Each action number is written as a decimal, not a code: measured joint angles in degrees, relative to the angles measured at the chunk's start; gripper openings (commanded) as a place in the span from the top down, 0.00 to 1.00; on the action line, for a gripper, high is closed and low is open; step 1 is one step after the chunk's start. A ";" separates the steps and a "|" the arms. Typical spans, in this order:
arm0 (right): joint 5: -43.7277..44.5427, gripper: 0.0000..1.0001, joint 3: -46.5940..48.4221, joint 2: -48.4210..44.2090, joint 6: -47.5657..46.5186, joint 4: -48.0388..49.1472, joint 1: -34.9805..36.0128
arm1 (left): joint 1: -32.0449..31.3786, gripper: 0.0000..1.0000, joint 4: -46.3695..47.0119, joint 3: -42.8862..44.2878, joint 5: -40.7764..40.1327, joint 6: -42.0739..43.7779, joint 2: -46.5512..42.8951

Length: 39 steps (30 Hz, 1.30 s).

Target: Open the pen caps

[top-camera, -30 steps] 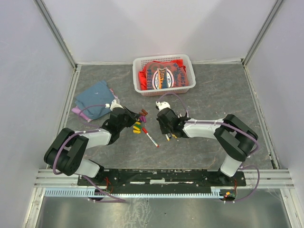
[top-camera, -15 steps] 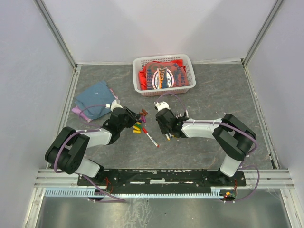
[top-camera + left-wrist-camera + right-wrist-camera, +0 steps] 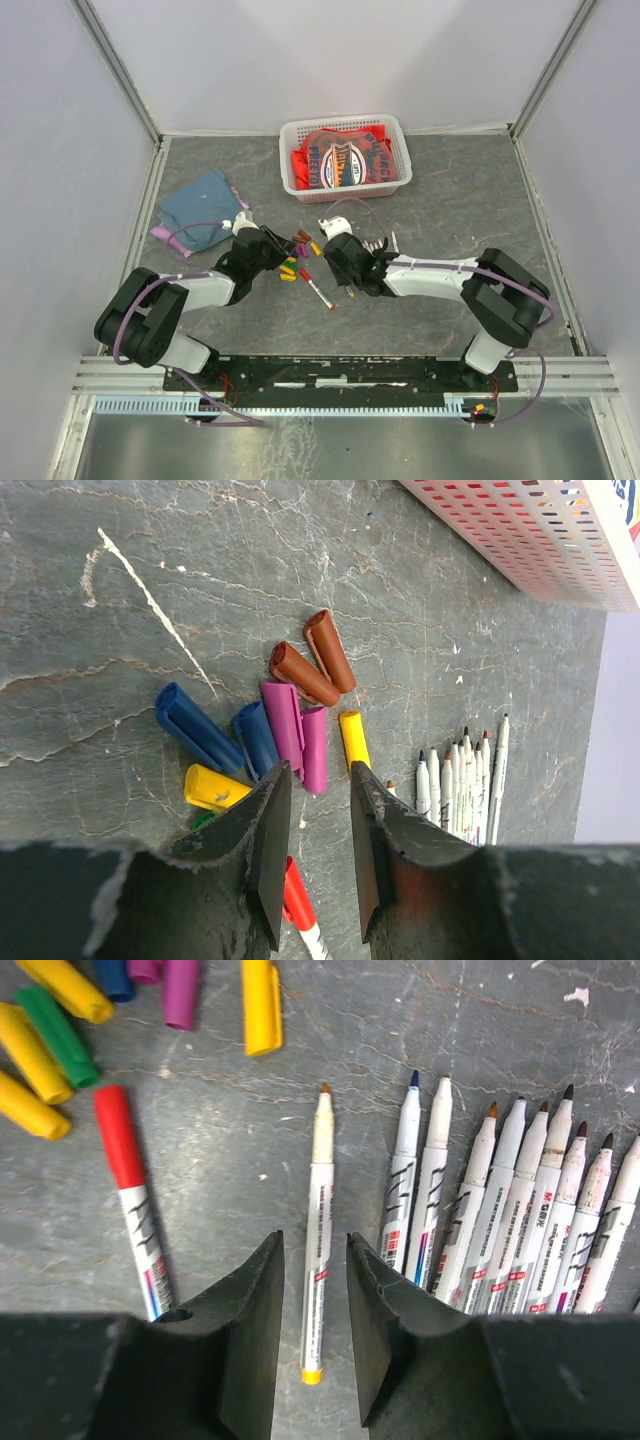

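Right, starting on the left: the left end effector (image 3: 318,780) hangs low over the tabletop (image 3: 70,710), jaws only narrowly apart and nothing between them, right above the loose heap of pen caps (image 3: 300,730), which shows blue, purple, brown, yellow and a sliver of green. They are round and lie touching, so a descent here could send them rolling. Just beside the heap lies the red-capped pen (image 3: 133,1205). It is the only pen I can see with its cap on, so it looks like the job left. Trouble is, it lies flat and slim with yellow caps near its red end, and a pinch landing off-centre could skid it away or catch a loose cap instead. Moving right, the right end effector (image 3: 312,1250) is also narrowly parted and empty, and it sits directly over a single uncapped pen (image 3: 319,1190). Close there and it grabs the wrong pen. Further right, the row of open pens (image 3: 500,1220) lies just beside its finger, easy to nudge out of line, with bare tips that could mark the tabletop. And the 2 arms crowd 1 small patch, so a clash is possible.
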 measured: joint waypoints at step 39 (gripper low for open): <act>-5.05 0.97 2.14 4.31 -0.37 -0.26 8.85 | 0.00 0.48 -0.42 -3.06 0.11 -0.04 -7.85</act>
